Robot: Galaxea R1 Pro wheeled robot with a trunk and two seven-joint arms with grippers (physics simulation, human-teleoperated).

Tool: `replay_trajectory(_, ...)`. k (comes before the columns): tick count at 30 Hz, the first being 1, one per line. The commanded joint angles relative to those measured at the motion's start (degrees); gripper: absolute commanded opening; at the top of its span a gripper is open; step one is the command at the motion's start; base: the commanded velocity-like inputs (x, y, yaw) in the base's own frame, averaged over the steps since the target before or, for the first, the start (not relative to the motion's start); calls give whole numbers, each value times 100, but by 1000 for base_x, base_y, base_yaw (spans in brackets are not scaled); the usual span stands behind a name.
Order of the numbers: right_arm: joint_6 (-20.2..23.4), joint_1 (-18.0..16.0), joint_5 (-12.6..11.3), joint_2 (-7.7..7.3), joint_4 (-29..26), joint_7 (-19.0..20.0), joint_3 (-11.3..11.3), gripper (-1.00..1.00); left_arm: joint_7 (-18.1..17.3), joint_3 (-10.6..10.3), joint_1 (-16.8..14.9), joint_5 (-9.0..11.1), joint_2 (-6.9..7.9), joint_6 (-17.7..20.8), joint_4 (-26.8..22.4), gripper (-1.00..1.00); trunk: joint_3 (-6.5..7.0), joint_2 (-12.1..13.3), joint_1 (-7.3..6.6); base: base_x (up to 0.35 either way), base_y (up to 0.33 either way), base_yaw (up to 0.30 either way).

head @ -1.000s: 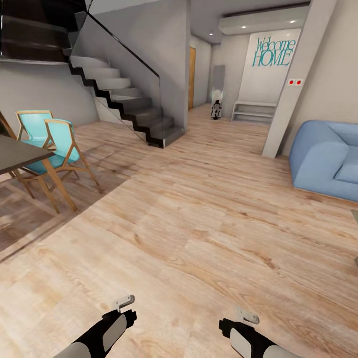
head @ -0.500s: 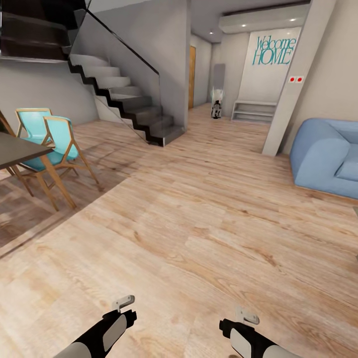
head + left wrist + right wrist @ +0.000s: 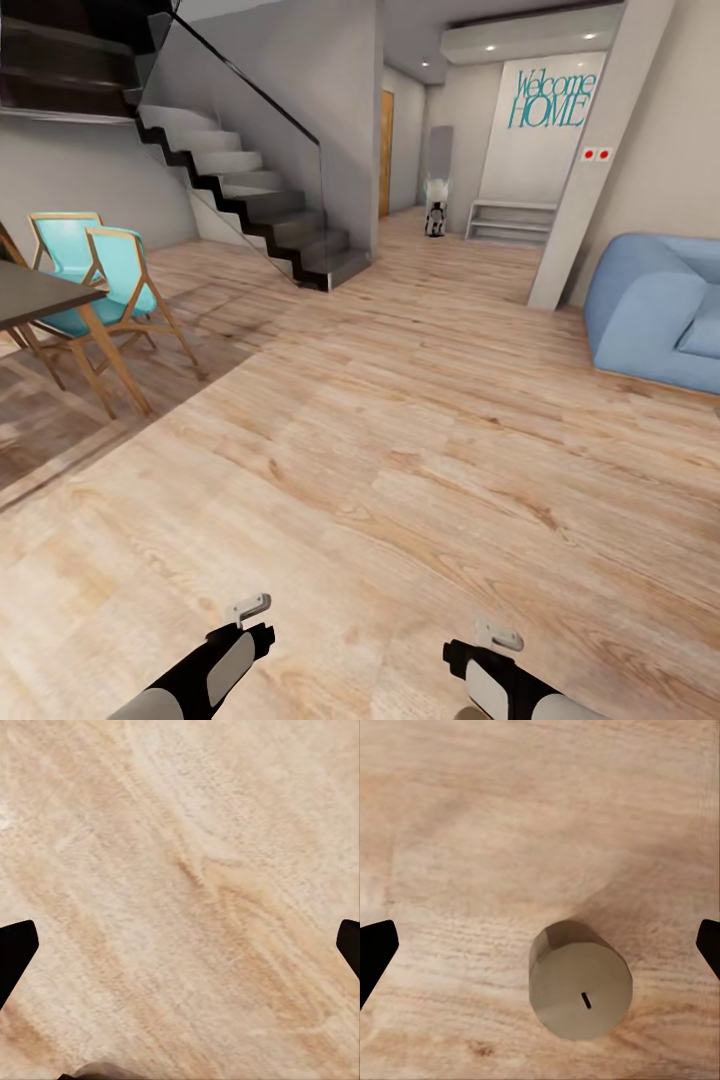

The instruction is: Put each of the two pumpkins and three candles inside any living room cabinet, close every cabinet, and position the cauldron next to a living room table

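- Right gripper (image 3: 540, 945): fingers spread wide, holding nothing, pointing down over a candle (image 3: 580, 979) that stands upright on the wooden floor (image 3: 510, 810).
- Left gripper (image 3: 180, 945): spread wide too, above bare floor.
- Both forearms reach forward, low in the head view.
- Beyond: table (image 3: 35, 290), turquoise chairs (image 3: 118, 285), staircase (image 3: 250, 200), blue sofa (image 3: 655, 315).

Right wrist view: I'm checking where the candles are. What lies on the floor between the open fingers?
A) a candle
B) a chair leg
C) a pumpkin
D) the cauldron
A: a stubby beige-grey candle with a small dark wick mark stands on the wood floor, untouched by the fingers.
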Motion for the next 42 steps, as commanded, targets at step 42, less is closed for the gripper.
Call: replay_trajectory(42, 139, -3, -49, 50, 326, -103, 45, 100, 50, -81, -1, 29, -91, 27, -20, 100, -759, -1688, 922, 0, 0, 0)
